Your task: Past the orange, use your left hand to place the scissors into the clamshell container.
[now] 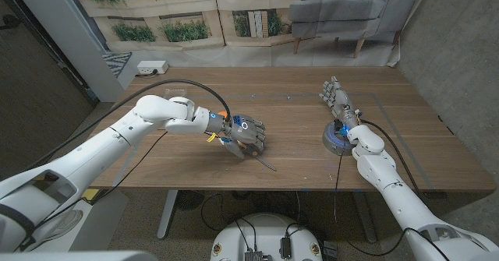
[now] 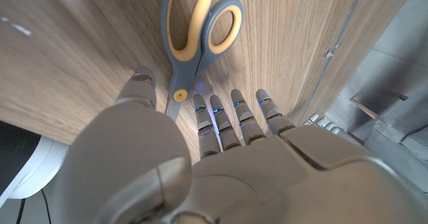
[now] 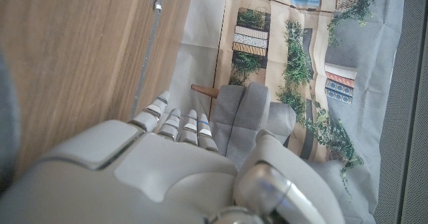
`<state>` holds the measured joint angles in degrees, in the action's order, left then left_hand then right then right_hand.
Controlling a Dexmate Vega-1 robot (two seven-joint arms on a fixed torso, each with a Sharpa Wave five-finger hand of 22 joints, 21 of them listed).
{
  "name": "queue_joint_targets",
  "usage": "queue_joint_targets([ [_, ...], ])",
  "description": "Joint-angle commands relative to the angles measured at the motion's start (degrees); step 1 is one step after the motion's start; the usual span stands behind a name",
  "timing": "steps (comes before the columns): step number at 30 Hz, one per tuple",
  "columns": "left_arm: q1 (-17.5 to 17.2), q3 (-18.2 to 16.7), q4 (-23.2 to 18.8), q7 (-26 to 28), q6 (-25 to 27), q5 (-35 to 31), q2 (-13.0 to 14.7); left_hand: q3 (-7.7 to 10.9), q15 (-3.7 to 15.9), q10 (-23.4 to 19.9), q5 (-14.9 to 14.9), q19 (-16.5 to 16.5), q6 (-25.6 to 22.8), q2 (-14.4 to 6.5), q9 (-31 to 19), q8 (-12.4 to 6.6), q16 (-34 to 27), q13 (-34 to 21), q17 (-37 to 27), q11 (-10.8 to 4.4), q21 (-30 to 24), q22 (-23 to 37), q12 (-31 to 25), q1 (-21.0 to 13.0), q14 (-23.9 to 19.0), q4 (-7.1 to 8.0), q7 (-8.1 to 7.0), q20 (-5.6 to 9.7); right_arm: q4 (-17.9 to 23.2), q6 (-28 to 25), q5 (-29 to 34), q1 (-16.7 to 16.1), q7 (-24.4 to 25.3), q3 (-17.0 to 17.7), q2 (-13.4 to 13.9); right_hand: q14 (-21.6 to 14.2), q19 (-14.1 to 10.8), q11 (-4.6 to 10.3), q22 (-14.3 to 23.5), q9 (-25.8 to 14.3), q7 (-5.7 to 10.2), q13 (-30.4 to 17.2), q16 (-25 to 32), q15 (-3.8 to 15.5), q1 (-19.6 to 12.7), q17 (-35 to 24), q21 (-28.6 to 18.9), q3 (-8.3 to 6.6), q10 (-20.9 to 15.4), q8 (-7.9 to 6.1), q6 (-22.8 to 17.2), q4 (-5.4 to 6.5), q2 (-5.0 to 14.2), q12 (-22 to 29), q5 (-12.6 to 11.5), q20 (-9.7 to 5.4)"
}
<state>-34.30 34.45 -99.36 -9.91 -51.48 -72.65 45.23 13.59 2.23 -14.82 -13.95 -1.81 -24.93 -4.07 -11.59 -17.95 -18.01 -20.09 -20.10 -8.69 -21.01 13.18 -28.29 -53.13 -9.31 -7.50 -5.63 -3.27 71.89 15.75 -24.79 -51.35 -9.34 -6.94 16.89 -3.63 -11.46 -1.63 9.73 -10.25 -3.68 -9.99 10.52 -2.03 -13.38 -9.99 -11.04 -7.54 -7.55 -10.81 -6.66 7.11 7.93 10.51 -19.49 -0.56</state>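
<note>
The scissors [image 2: 194,30], with grey and yellow handles, lie on the wooden table [image 1: 296,148] near its middle. In the head view their yellow handles [image 1: 214,135] are mostly hidden beneath my left hand [image 1: 248,135] and the thin blade tip [image 1: 269,166] sticks out. My left hand [image 2: 221,157] reaches down over the pivot, with the thumb [image 2: 140,87] on one side of the scissors and the fingertips [image 2: 231,114] on the other. A strip of bare wood shows between thumb and scissors. My right hand [image 1: 339,99] stands at the table's right with its fingers apart and holds nothing.
A white power strip [image 1: 152,65] lies at the table's back left corner. A grey armchair [image 1: 343,12] and a printed backdrop stand behind the table. The table's front edge runs close below the scissors.
</note>
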Motion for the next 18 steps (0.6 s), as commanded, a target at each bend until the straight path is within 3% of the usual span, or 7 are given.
queue_joint_targets([
  [1, 0.73, 1.93, 0.51, 4.68, 1.21, -3.07, 0.71, 0.03, 2.96, -0.7, 0.11, -0.83, -0.66, -0.12, -0.27, -0.56, -0.47, -0.25, -0.39, 0.04, -0.67, 0.31, -0.58, -0.67, -0.86, -0.61, -0.06, 0.11, -0.58, -0.23, -0.08, 0.36, -0.3, 0.08, 0.12, -0.48, -0.4, -0.2, 0.22, -0.22, 0.27, -0.28, 0.18, 0.11, 0.26, -0.16, -0.26, -0.38, -0.32, -0.15, -0.47, 0.03, 0.01, 0.13, 0.04, 0.05],
  [18, 1.5, 5.89, 0.09, 15.51, 4.34, -9.51, 2.97, -0.29, 3.61, -3.56, 0.41, -4.76, -4.42, -0.9, -0.34, -2.15, -3.68, -2.32, -3.2, -0.84, -3.12, 0.86, -3.81, -3.93, -5.15, -1.52, -0.12, 0.2, -1.66, -0.36, -0.29, 0.96, -0.98, 0.19, 0.07, -0.76, -0.44, -0.34, 0.21, -0.22, 0.2, -0.28, 0.25, 0.06, 0.33, -0.16, -0.26, -0.48, -0.79, -0.26, -0.85, 0.0, 0.01, 0.27, 0.08, 0.1],
])
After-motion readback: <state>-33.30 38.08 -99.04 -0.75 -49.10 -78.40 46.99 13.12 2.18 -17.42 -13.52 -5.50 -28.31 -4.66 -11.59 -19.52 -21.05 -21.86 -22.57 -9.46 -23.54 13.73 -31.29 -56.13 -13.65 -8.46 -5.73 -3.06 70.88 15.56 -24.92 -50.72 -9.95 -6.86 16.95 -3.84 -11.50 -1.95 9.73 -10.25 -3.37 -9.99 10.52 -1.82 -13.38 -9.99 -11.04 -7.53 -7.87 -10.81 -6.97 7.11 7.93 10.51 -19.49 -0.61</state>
